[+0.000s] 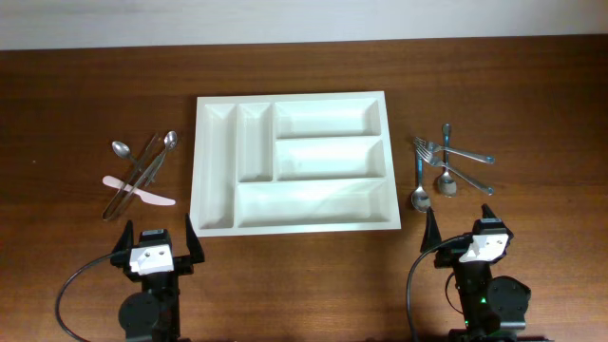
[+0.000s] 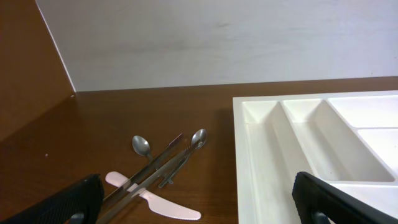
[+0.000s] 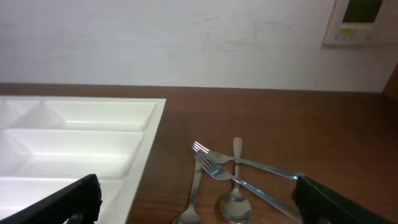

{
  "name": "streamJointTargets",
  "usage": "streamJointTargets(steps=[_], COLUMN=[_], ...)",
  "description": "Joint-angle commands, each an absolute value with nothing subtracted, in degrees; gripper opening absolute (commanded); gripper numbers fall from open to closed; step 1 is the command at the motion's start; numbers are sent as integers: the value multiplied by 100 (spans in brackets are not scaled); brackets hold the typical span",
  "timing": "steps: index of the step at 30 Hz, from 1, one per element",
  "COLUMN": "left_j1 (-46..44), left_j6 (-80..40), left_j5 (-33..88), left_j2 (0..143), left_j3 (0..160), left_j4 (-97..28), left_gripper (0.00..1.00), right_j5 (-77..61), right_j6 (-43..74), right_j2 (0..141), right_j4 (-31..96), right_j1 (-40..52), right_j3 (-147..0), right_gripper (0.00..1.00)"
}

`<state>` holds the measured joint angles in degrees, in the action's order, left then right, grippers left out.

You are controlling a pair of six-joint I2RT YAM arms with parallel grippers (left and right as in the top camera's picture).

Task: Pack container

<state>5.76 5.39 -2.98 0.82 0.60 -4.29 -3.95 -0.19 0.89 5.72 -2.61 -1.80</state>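
Observation:
A white cutlery tray point(image 1: 214, 225) with several compartments lies at the table's middle; all its compartments are bare. It also shows in the left wrist view point(image 2: 252, 162) and the right wrist view point(image 3: 146, 171). Left of it lies a pile: two spoons point(image 1: 121, 149), metal tongs point(image 1: 133, 176) and a pink plastic knife point(image 1: 152, 196) point(image 2: 177, 208). Right of it lie two forks point(image 1: 465, 153) point(image 3: 249, 165) and two spoons point(image 1: 419, 195) point(image 3: 235, 202), crossed. My left gripper point(image 1: 157, 245) is open near the front edge, in front of the left pile. My right gripper point(image 1: 462, 231) is open, in front of the right pile.
The table is dark brown wood point(image 1: 304, 285). A white wall point(image 2: 217, 37) runs along its far edge. A wall panel point(image 3: 360, 22) shows at the upper right in the right wrist view.

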Motion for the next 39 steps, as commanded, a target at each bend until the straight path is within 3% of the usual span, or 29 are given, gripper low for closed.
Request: streamJointTargets(steps=[1,7,12,24,30,34,39], left_j1=[607,607,607,607,607,607,607], left_j6=[593,593,593,593,593,593,593], left_j5=[-235,-233,-233,-233,-233,-233,-235], left_j2=[30,30,30,30,30,30,30], left_j3=[49,49,49,49,49,49,49], left_j4=[-460,-460,-460,-460,-460,-460,-460], left_gripper=[99,99,99,99,99,99,99], right_j5=[-325,-346,-296,-178,-1085,-1772,-1227], right_j6=[552,655,648,368,366,362,373], right_j2=[21,108,751,5231,6855,7437,7970], right_j4=[565,646,1284,4978,5881,5979,6097], right_j1=[-231,-231,-233,-231,-231,-233,-320], right_j3=[-130,-392,-1533,-6530,-8534,-8947,-8945], right_gripper=[99,99,99,99,99,99,99])
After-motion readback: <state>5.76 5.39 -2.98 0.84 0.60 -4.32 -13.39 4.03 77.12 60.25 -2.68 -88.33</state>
